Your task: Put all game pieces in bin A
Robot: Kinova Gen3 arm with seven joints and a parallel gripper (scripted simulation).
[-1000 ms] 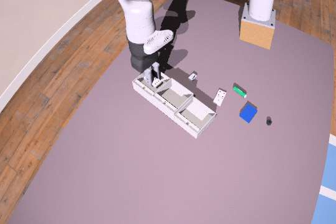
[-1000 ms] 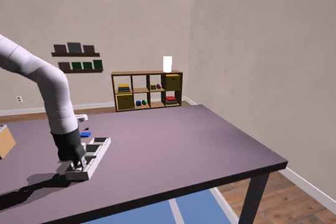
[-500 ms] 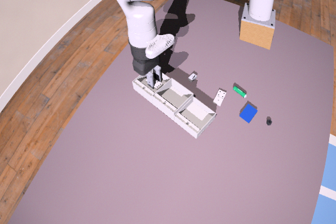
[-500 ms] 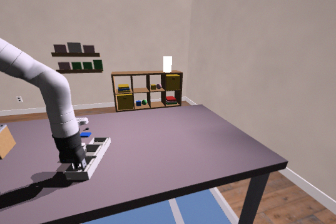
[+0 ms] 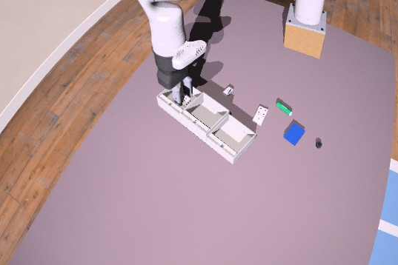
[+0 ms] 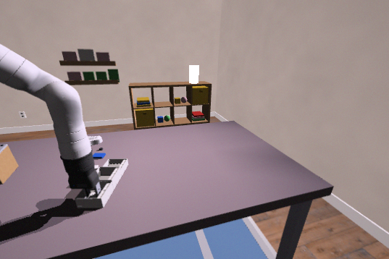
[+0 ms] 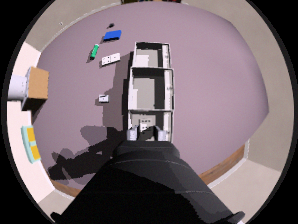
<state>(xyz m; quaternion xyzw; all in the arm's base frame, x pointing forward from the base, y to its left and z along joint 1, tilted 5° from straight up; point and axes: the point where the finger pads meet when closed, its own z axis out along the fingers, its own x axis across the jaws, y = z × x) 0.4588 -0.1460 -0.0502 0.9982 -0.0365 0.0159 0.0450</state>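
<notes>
Three white bins (image 5: 206, 120) stand joined in a row on the table. My gripper (image 5: 181, 95) reaches down into the end bin nearest the arm. Its fingers stand apart, open. A small white domino (image 5: 185, 99) with dark dots lies in that bin between the fingers. A white domino (image 5: 260, 115) lies flat on the table to the right of the bins. The bins also show in the exterior view (image 6: 104, 179) and in the wrist view (image 7: 149, 86). I cannot read the bins' letters.
A small grey-white piece (image 5: 228, 90) lies behind the bins. A green cylinder (image 5: 284, 108), a blue block (image 5: 294, 134) and a small dark thing (image 5: 319, 143) lie to the right. The arm's wooden base block (image 5: 304, 37) stands at the back.
</notes>
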